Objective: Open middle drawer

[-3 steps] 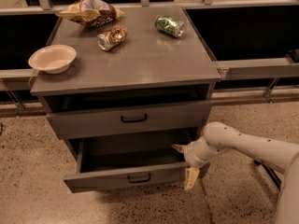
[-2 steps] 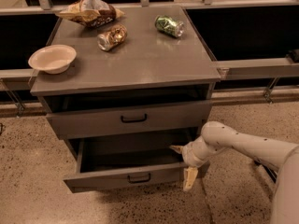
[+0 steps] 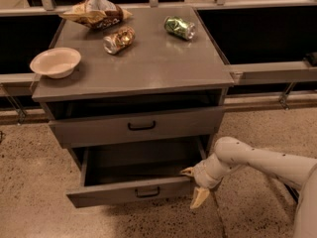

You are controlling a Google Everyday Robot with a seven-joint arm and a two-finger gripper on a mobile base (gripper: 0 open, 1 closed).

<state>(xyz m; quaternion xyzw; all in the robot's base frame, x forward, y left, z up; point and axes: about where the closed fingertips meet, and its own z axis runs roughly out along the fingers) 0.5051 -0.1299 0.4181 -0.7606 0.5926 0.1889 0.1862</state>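
Note:
The middle drawer point(image 3: 114, 192) is the wide grey one with a small black loop handle point(image 3: 147, 192). It stands pulled out from the grey cabinet, and its inside looks empty. My gripper point(image 3: 194, 187) is low at the drawer's right front corner. Its pale fingers are spread. One fingertip point(image 3: 187, 171) is just behind the front panel's right end and the other point(image 3: 199, 198) is in front of it. The white arm reaches in from the right. Above it, another grey drawer point(image 3: 99, 129) with a black handle is pushed in. Any drawer below is hidden.
On the cabinet top point(image 3: 148, 63) lie a beige bowl point(image 3: 55, 62), a chip bag point(image 3: 96, 11), a crushed brown can point(image 3: 119, 39) and a green can point(image 3: 179, 27). Grey counter rails run left and right. The floor is speckled concrete.
The arm has shifted only very slightly near the drawer's right corner. The drawer has come out slightly further.

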